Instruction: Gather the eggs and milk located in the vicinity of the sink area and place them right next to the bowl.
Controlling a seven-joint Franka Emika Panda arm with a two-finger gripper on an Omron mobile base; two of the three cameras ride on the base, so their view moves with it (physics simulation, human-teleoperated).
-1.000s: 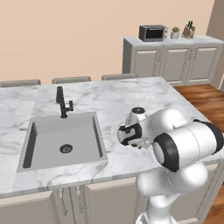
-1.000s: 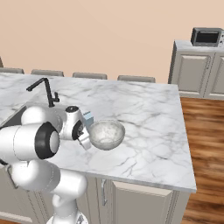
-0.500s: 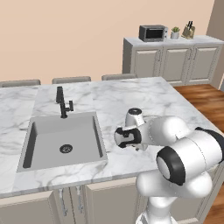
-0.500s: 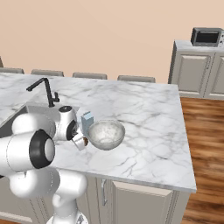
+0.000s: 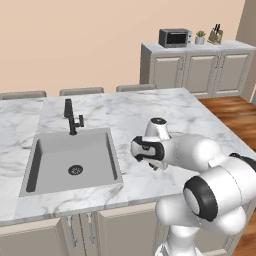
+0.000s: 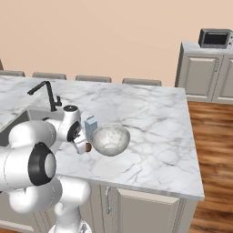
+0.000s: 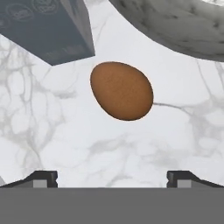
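Note:
A brown egg lies free on the marble counter, in the gap between the milk and the bowl. My gripper hovers over it, open, with nothing between its fingertips. In the right base view the egg rests at the foot of the speckled bowl. The pale blue milk carton stands upright just behind it, touching or nearly touching the bowl's left side. The gripper points down just left of the egg. The sink lies to the left of my hand.
A black faucet stands behind the sink basin. The counter's front edge runs close below the bowl. Cabinets with a microwave stand at the back right, and wooden floor lies beyond the island's right end.
The hand has stayed almost in place beside the bowl while the arm's elbow has sunk lower. The egg, milk and bowl have not moved.

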